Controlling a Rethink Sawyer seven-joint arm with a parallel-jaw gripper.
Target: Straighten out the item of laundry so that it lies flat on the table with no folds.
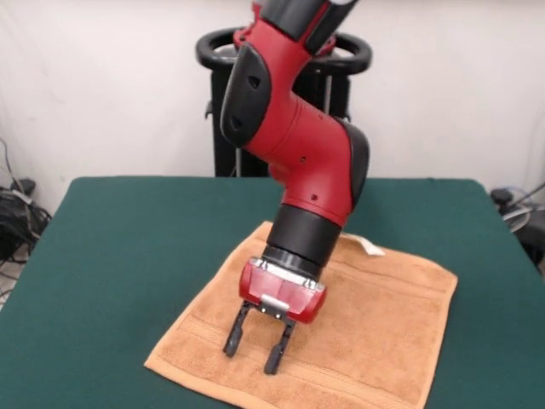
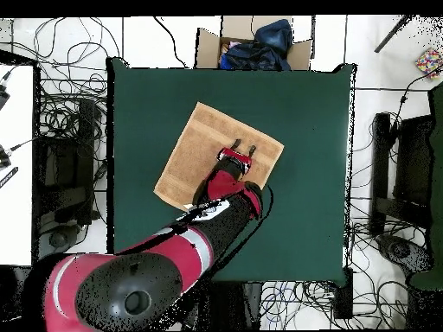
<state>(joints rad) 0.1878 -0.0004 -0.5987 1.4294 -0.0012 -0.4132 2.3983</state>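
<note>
Down at flat towel [image 1: 358, 332] on table [image 1: 128, 247], pincer [image 1: 258, 343] spread, empty; cardboard box [image 2: 251, 45] beyond table edge.

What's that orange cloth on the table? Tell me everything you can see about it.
It is a small orange-tan towel, looped like terry cloth, with woven bands along its edges and a little white tag at its far edge. It lies spread out and nearly flat on the green table, turned at an angle to the table's sides, near the middle. The robot's gripper is open right at it, fingers slanting down; I cannot tell whether they touch the cloth.
</note>
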